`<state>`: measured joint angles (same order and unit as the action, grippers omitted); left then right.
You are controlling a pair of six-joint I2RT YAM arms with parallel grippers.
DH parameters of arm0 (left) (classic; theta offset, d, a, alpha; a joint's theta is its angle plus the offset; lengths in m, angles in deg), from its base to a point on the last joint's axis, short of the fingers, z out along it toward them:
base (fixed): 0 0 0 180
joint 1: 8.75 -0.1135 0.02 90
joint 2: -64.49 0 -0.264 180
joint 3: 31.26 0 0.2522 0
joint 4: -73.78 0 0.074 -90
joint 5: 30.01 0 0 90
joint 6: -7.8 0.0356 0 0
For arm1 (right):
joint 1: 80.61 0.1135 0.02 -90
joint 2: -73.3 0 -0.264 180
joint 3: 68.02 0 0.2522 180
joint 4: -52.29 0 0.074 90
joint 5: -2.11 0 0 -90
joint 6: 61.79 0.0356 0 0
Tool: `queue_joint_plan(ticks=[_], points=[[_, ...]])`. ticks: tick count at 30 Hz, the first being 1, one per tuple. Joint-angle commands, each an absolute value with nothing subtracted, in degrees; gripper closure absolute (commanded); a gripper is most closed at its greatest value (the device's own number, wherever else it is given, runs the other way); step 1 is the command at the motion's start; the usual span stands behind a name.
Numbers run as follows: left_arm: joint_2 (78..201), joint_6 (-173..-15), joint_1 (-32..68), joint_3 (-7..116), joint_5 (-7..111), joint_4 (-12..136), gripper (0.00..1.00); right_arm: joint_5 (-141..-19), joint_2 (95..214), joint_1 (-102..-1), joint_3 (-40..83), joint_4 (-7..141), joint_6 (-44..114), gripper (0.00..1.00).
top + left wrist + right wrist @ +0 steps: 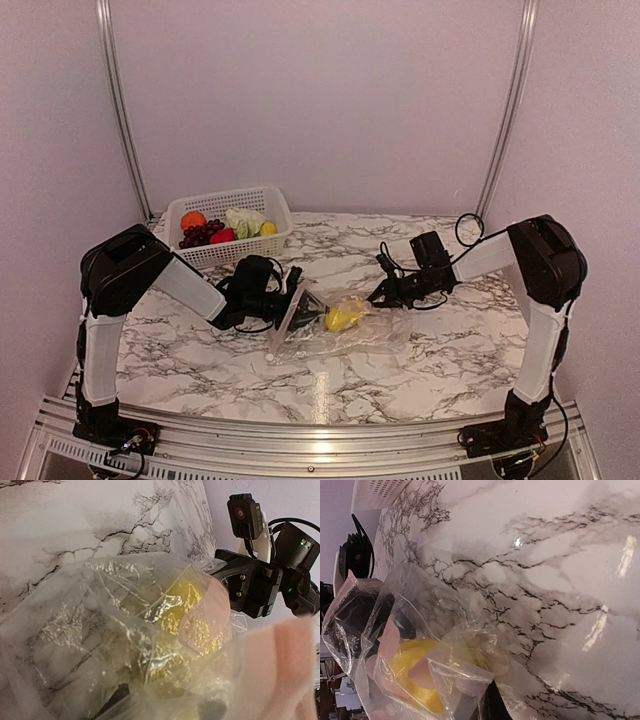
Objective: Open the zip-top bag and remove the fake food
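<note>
The zip-top bag (352,338) lies crumpled mid-table with a yellow piece of fake food (345,316) inside. Its left end is raised at my left gripper (297,300). In the left wrist view the bag (100,630) drapes over my left gripper (165,707). Its dark fingers show only dimly through the plastic, with the yellow piece (185,605) beyond. My right gripper (383,292) is at the bag's right end. In the right wrist view that gripper (495,705) pinches a fold of the bag (445,615), beside the yellow piece (412,670).
A white mesh basket (228,193) stands at the back left, holding an orange (193,220), dark grapes (200,236), a red piece (222,236), cauliflower (243,220) and a yellow piece (268,229). Marble tabletop (450,350) surrounds the bag.
</note>
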<state>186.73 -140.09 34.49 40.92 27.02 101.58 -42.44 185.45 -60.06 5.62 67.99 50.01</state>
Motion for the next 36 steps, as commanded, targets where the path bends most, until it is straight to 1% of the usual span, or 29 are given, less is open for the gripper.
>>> queue_joint_plan(ticks=[1,2,5,8,14,18,20,22,24,26,30,36], points=[[188.4,-140.17,35.12,43.34,26.63,105.24,0.53,-44.89,187.87,-56.2,6.4,73.18,46.69,0.99],[188.55,-140.15,35.39,43.4,25.99,105.83,0.53,-45.28,187.67,-55.6,6.27,73.51,46.59,1.0],[187.91,-138.79,36.23,42.66,24.15,106.56,0.5,-46.87,186.78,-54.71,4.85,73.73,46.83,1.0],[186.64,-135.5,37.09,41.52,23.06,103.46,0.46,-47.4,185.82,-54.69,2.92,72.73,47.83,1.0],[184.57,-124.06,38.13,41.51,23.49,90.79,0.33,-48.25,185.2,-54.69,1.86,71.99,48.71,1.0],[185.27,-118.44,38.92,43.93,24.48,82.8,0.31,-48.17,185.41,-54.7,1.9,71.76,49.03,1.0],[185.86,-116.73,39.4,45.56,24.78,79.99,0.36,-48.01,185.46,-54.7,1.99,71.63,49.24,1.0],[185.78,-116.67,39.5,46.06,24.33,79.88,0.45,-48.06,185.42,-54.69,2.06,71.86,49.03,1.0],[184.25,-117.08,39.35,45.09,24.77,80.49,0.57,-48.01,184.95,-54.93,2.0,72.17,48.67,1.0],[181.51,-117.6,38.89,43.63,25.54,80.77,0.63,-47.93,183.96,-55.59,1.6,72.47,48.39,1.0],[175.53,-118.28,37.36,38.91,26.78,81.09,0.69,-46.86,181.09,-58.28,-0.25,72.36,47.95,1.0],[165.41,-117.88,33.92,30.25,29.41,78.58,0.71,-45.57,176.79,-63.78,-2.75,73.35,45.73,1.0]])
